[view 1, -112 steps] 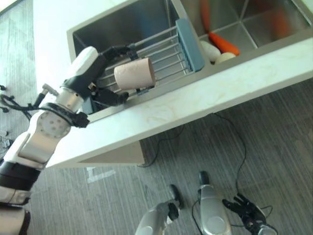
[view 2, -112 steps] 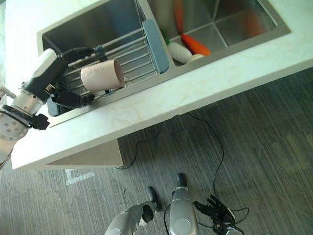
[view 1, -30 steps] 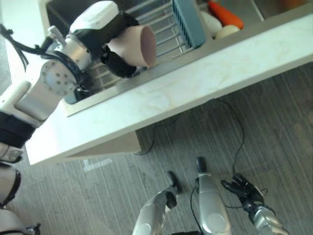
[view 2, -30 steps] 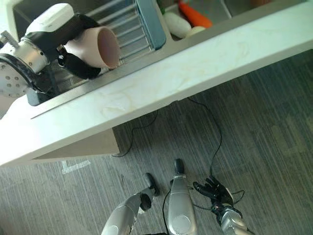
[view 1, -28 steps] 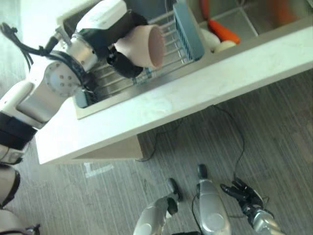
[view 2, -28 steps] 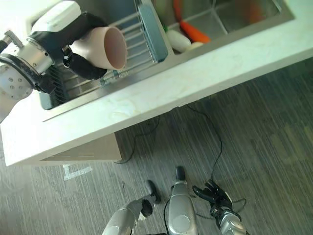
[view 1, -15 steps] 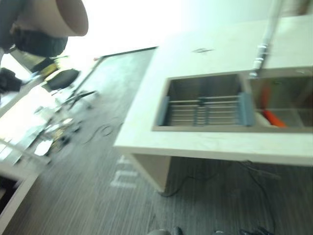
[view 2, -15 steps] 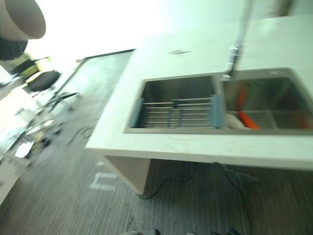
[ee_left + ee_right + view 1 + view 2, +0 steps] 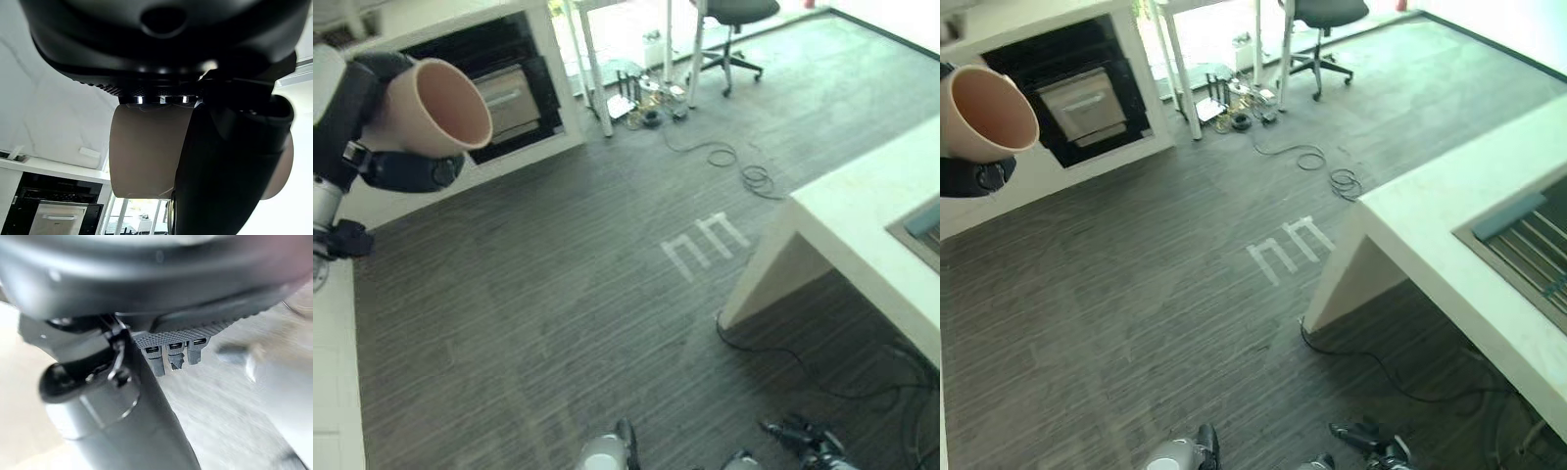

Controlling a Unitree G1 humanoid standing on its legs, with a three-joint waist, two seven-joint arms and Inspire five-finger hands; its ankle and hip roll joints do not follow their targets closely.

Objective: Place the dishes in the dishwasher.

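Observation:
A beige cup [image 9: 435,108] is held on its side at the upper left, its mouth facing the room. My left hand [image 9: 403,170] is shut on it, the thumb under the wall and the fingers over it; the left wrist view shows the cup [image 9: 145,156] clamped against the palm by the thumb [image 9: 230,171]. Across the floor, a dark built-in appliance [image 9: 1077,93] with a silvery front stands in a white cabinet. My right hand [image 9: 803,439] hangs low over the floor, its fingers relaxed and holding nothing.
A white counter [image 9: 1449,211] with a sink rack [image 9: 1528,235] juts in from the right. An office chair [image 9: 734,15], table legs with clutter [image 9: 641,98] and loose cables [image 9: 744,176] sit at the far side. White tape marks [image 9: 705,240] cross the grey floor.
The view has swung from the sink to the room and the far cabinet. The cup, lifted off the rack earlier, stays in my left hand. The right hand still hangs low.

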